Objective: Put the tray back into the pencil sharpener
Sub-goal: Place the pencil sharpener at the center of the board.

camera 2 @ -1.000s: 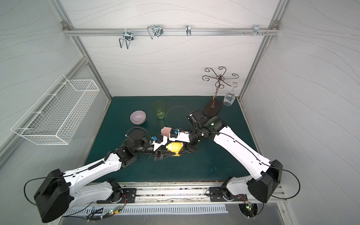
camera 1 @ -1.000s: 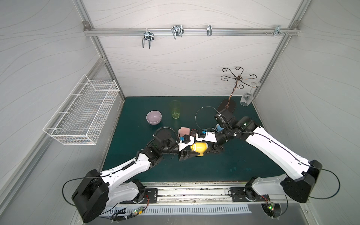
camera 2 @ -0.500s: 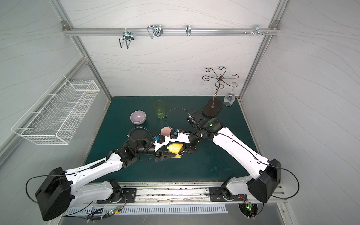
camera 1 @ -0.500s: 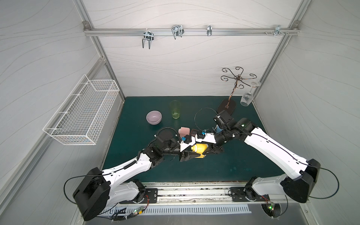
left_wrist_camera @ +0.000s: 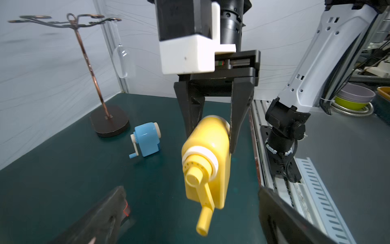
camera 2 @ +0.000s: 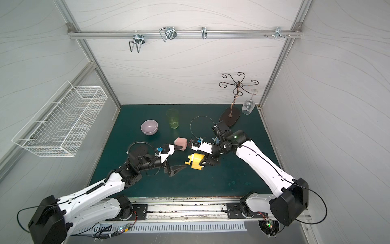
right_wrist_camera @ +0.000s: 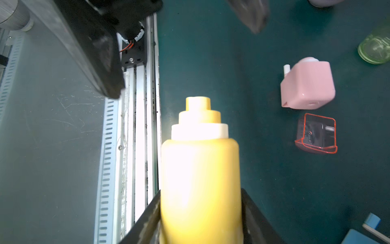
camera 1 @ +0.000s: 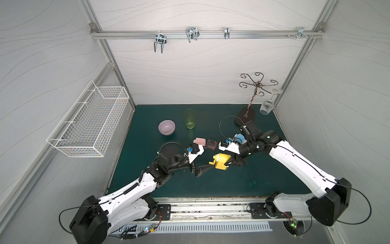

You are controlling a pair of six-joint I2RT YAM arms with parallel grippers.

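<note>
Yellow pencil sharpener [camera 1: 221, 162] in right end effector [left_wrist_camera: 212, 139], red tray [camera 1: 211, 144] apart

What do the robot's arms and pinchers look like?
Both the left arm and right arm have smooth white shells, chunky black joints and thin black cables looping out. The left gripper and right gripper are black and wedge-shaped, each with a white camera block and blue plug.
</note>
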